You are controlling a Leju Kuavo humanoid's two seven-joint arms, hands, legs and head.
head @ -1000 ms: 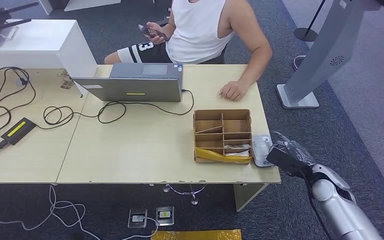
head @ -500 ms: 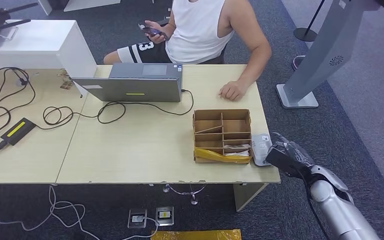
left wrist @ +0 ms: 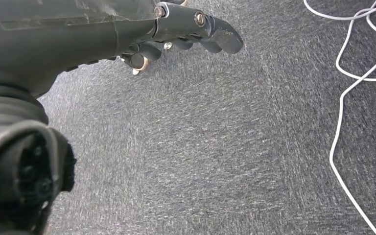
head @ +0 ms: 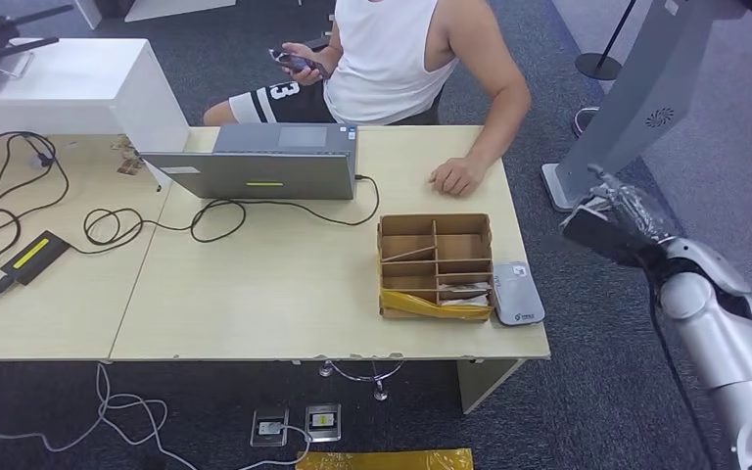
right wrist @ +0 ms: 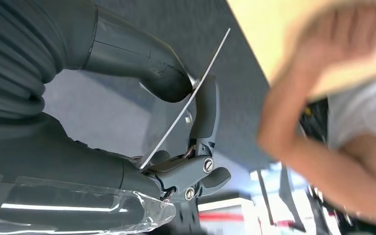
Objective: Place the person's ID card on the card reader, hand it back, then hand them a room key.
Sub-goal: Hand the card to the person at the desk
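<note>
Lying on the left part of the pale wooden table [head: 255, 294] are black cables [head: 20, 186] and a small black box with a yellow stripe [head: 34, 257]. Next comes a grey laptop [head: 264, 166], and behind it sits a person in a white top [head: 392, 59], holding a phone [head: 299, 64] in one hand and resting the other hand [head: 455, 176] on the table. Further right stands a brown cardboard box with little compartments [head: 436, 264], and the grey card reader [head: 517, 294] lies just beside it, near the table's edge. Past the table's right side, the robot's right hand [head: 617, 220] is up in the air, and it pinches a thin ID card [right wrist: 186, 105] between its thumb and fingers. The robot's left hand [left wrist: 176, 29] hangs over grey carpet [left wrist: 225, 147] near a white cable [left wrist: 352, 88]; its fingers are stretched open and hold nothing.
</note>
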